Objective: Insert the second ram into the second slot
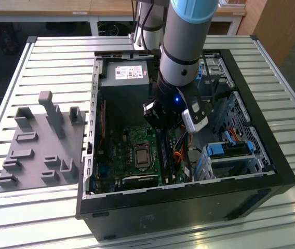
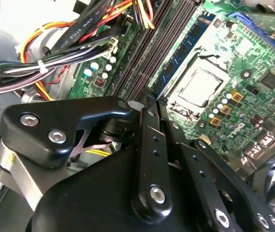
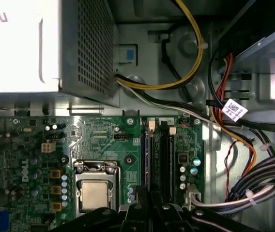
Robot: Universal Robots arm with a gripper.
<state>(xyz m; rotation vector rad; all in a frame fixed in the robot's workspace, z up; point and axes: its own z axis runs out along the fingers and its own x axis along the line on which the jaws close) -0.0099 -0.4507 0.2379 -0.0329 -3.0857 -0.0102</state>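
Note:
My gripper (image 1: pixel 163 134) reaches down into the open computer case (image 1: pixel 189 205), over the memory slots (image 3: pixel 165 159) beside the processor socket (image 3: pixel 94 193). In the second wrist view its fingers meet at the gripper tip (image 2: pixel 145 99), shut on the upper edge of the second ram (image 2: pixel 178 53). The second ram is a thin blue board with dark chips. It runs along the slot row (image 2: pixel 142 53) next to the socket (image 2: pixel 200 87). The gripper body hides the near half of the stick. In the first wrist view the gripper (image 3: pixel 152 209) sits in line with the slots.
Bundled cables (image 2: pixel 65 53) (image 3: pixel 253 179) lie close beside the slots. The power supply (image 1: pixel 124 78) fills the case's far end. Drive bays with blue latches (image 1: pixel 225 150) stand on the exterior view's right. A grey holder block (image 1: pixel 38 145) rests on the slatted table at the exterior view's left.

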